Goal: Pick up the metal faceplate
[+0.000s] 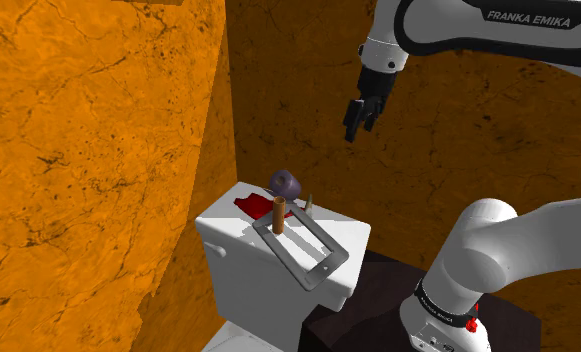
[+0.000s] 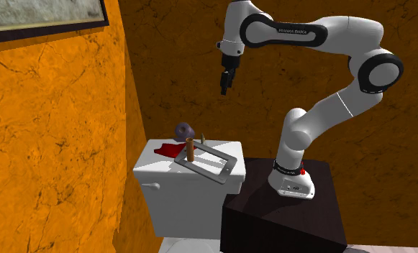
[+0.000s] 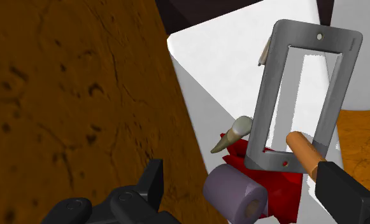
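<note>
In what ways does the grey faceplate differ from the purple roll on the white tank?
The faceplate is grey, thin and rectangular with an open middle; the purple roll is round and thick. The faceplate lies flat; the purple roll lies on its side. Both sit on top of the white tank.

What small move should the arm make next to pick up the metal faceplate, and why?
Probably lower the hand toward the end of the faceplate away from the brown peg. The hand hangs well above the white tank lid, open, while the faceplate lies flat there with the peg standing at one end.
</note>
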Controlling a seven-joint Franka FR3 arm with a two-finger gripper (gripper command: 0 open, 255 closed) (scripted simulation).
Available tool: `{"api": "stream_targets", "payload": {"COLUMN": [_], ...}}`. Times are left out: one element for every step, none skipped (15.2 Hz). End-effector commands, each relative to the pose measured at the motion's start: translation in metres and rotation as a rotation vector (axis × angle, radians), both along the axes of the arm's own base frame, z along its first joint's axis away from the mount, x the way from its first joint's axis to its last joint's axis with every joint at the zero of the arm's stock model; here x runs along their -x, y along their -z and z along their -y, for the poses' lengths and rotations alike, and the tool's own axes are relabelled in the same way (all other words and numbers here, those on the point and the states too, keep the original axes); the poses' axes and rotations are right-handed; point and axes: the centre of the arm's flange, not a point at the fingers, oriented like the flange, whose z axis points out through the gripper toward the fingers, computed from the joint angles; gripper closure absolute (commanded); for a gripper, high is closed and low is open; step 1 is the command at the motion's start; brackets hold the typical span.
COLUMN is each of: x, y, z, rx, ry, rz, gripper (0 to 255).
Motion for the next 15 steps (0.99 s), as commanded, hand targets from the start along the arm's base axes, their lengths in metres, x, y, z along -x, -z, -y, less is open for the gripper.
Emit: {"api": "stream_targets", "payload": {"x": [0.000, -0.003, -0.005, -0.008, -0.011, -0.013, -0.016, -0.019, -0.022, -0.025, -0.028, -0.031, -0.034, -0.037, -0.040], "y": [0.000, 0.010, 0.021, 0.031, 0.042, 0.052, 0.063, 0.073, 0.083, 0.094, 0.104, 0.114, 0.125, 0.135, 0.145], "z": [0.000, -0.007, -0.015, -0.022, -0.030, -0.037, -0.045, -0.052, -0.060, -0.067, -0.075, -0.082, -0.090, -0.097, -0.104], "rx": [0.000, -0.002, -0.004, -0.006, -0.008, -0.010, -0.012, -0.014, -0.016, -0.018, -0.020, -0.022, -0.024, -0.026, -0.028], "ry": [0.000, 0.006, 0.012, 0.017, 0.023, 0.029, 0.035, 0.041, 0.046, 0.052, 0.058, 0.064, 0.070, 0.075, 0.081], "rz": [0.000, -0.001, -0.002, -0.003, -0.004, -0.006, -0.007, -0.008, -0.009, -0.010, -0.011, -0.012, -0.013, -0.014, -0.016], "gripper": [0, 0, 0, 0, 0, 0, 0, 0, 0, 0, 0, 0, 0, 0, 0]}}
